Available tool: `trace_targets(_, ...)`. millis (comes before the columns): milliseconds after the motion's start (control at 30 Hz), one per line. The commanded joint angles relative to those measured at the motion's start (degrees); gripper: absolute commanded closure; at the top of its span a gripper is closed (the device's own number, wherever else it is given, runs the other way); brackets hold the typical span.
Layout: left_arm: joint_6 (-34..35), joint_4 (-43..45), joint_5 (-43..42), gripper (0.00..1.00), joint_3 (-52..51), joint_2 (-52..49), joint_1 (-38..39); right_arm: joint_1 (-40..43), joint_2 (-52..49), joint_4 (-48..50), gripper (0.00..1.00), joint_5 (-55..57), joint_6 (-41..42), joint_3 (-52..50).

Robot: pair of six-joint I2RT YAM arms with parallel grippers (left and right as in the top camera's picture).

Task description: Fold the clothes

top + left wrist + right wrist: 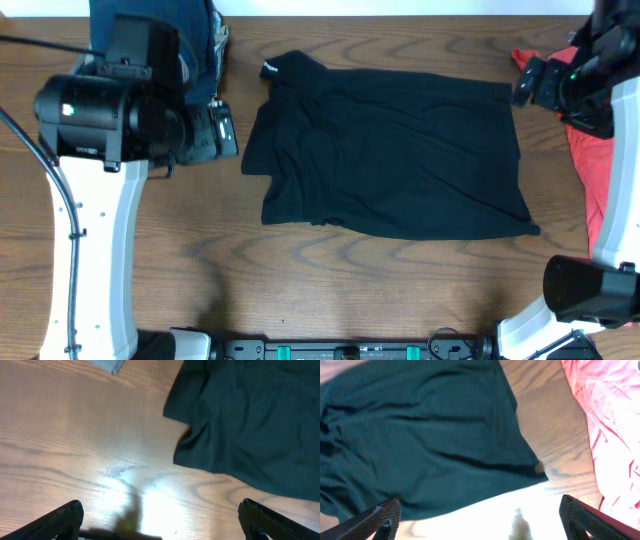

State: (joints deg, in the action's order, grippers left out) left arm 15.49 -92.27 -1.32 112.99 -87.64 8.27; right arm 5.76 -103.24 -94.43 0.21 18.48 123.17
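Table (300, 280): black T-shirt (390, 150) lay mid-table in a rough rectangle, left side rumpled. Coral-red T-shirt (592, 165) was bunched at the right edge, blue garment (207, 40) top left. Left gripper (160, 519) & right gripper (480, 519) hung off the shirt's L/R sides, jaws fully spread, holding nothing. Prob. btwn folds; next needs both down on the near corners to pinch.

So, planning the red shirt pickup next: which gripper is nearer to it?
Right. The right gripper is just beside the coral-red T-shirt, at the black T-shirt's far corner; the left gripper is beyond the black T-shirt's opposite edge.
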Motion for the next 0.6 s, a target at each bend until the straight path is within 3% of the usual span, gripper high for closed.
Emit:
trace_targets(0, 1.33, -2.75, 0.20, 0.00, -6.73, 4.31, -0.15, -2.71, 1.97, -1.68, 0.01, 5.18, 3.82, -0.17)
trace_targets(300, 2.10, 16.41, -9.31, 0.02, -37.29, 17.75, -0.15, -7.80, 3.72, -2.12, 0.01, 8.17, 5.92, -3.08)
trace_targets(567, -0.87, 40.24, -16.96, 0.02, -57.99, 13.51, -0.15, -9.55, 3.72, -0.02, 0.01, 8.17, 5.90, -7.41)
